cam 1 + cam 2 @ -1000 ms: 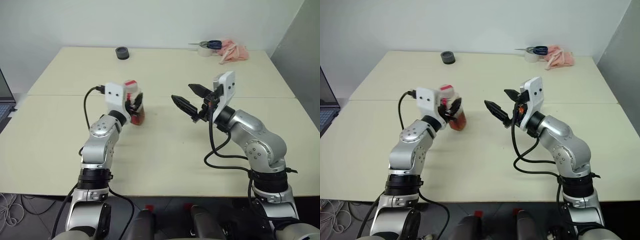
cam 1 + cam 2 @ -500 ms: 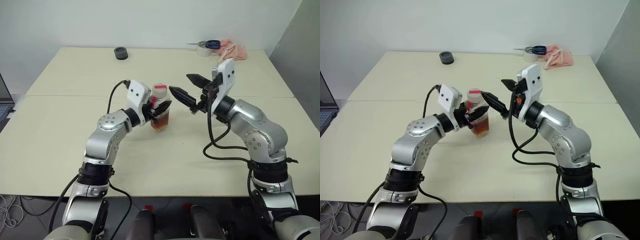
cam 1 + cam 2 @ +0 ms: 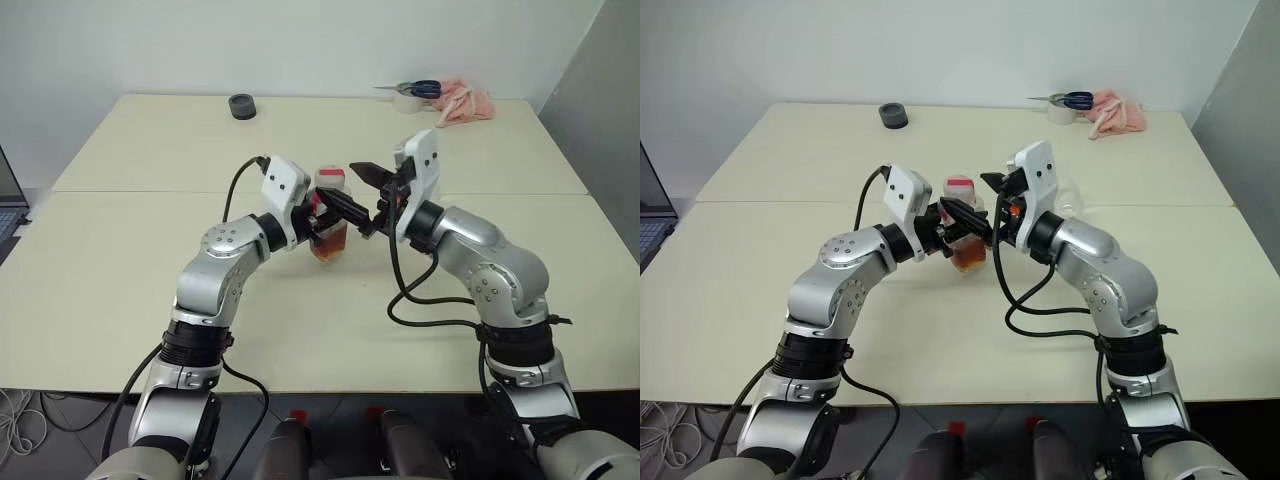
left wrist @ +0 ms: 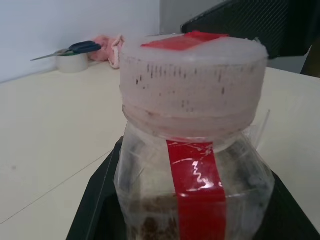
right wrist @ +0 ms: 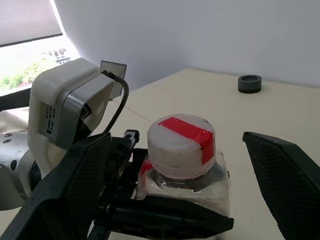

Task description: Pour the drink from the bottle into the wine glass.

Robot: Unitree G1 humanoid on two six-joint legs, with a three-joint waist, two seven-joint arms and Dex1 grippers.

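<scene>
Surroundings: a dark round roll [image 3: 242,105] lies near the far edge of the tabletop [image 3: 150,280], toward its far left corner; a roll of tape [image 3: 407,102] with blue-handled scissors [image 3: 418,89] on top sits near the far right corner, and a pink cloth [image 3: 464,102] lies just beside them. A seam runs across the tabletop from the left edge to the right.
In the way: nothing on the tabletop stands between the two arms except the bottle itself; the right arm's black cable [image 3: 420,300] loops down over the near half of the surface.
Bottle position: the bottle [image 3: 330,225] is upright over the middle of the tabletop, just nearer than the seam; whether its base touches the surface cannot be told.
Bottle look: clear plastic with a wide white cap [image 5: 181,146] carrying a red strip across the top, and a red strip running down the clear body [image 4: 197,195].
Drink: reddish-brown liquid [image 3: 330,246] fills the lower part of the bottle.
Wine glass: a clear rounded bowl [image 3: 1070,196] shows behind the right arm, toward the right side of the tabletop, near the seam; its stem and foot are hidden by the arm.
Left gripper: the left gripper [image 3: 325,212] is clenched on the bottle's body below the cap.
Right gripper: the right gripper [image 3: 352,190] is spread wide, one finger [image 5: 65,195] on each side of the cap, neither seen to touch it.
</scene>
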